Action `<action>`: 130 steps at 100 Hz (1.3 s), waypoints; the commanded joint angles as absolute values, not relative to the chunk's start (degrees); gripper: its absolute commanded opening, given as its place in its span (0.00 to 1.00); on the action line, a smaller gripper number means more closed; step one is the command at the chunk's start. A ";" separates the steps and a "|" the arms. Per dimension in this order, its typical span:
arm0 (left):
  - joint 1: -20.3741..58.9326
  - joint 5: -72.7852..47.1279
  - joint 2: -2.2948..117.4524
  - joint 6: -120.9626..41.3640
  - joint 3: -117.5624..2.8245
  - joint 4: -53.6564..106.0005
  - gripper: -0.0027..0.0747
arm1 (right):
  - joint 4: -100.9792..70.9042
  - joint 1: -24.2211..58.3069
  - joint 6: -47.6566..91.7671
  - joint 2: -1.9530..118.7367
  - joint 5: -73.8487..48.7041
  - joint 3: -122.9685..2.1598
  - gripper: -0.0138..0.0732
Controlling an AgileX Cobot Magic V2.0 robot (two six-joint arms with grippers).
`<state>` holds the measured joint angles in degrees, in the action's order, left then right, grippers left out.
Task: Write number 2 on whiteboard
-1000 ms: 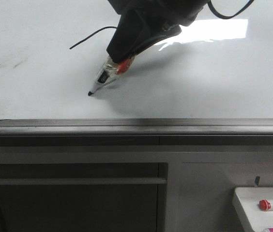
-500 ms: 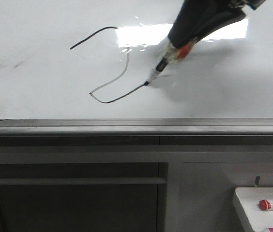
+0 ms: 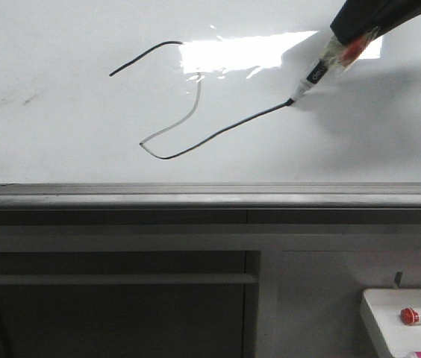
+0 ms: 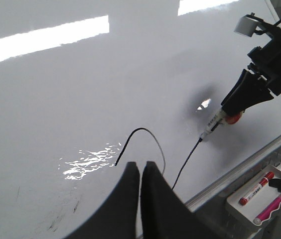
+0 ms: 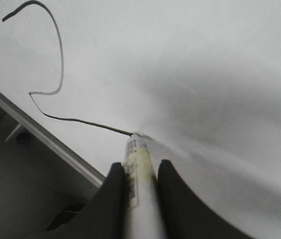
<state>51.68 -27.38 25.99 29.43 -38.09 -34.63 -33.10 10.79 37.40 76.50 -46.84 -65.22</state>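
Whiteboard (image 3: 61,142) fills upper frame; number 2 (image 3: 195,142) centre. Right gripper (image 5: 139,181) clamps marker (image 3: 315,73), tip on tail end, upper right. Left gripper (image 4: 139,172) closed, empty. Risk: late lift overdraws tail.

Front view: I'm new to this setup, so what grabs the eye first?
The black number 2 drawn across the whiteboard, left of centre. At its right end, the right gripper presses a marker tip against the board. A bright glare sits above the line.
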 commanded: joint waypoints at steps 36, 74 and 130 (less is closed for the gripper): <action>51.52 -14.48 26.41 30.03 -39.54 -33.30 0.01 | -50.69 15.88 50.24 58.80 -49.89 -77.29 0.09; 55.42 -19.00 35.41 13.58 -45.85 -18.05 0.61 | -50.57 20.14 52.39 61.68 -53.69 -77.70 0.09; 75.29 -38.07 43.94 3.06 -55.57 -16.79 0.51 | -39.60 41.04 54.78 70.43 -49.70 -77.70 0.09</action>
<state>74.05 -37.77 42.82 3.20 -53.19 -16.15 -38.37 39.63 52.83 70.73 -52.38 -76.04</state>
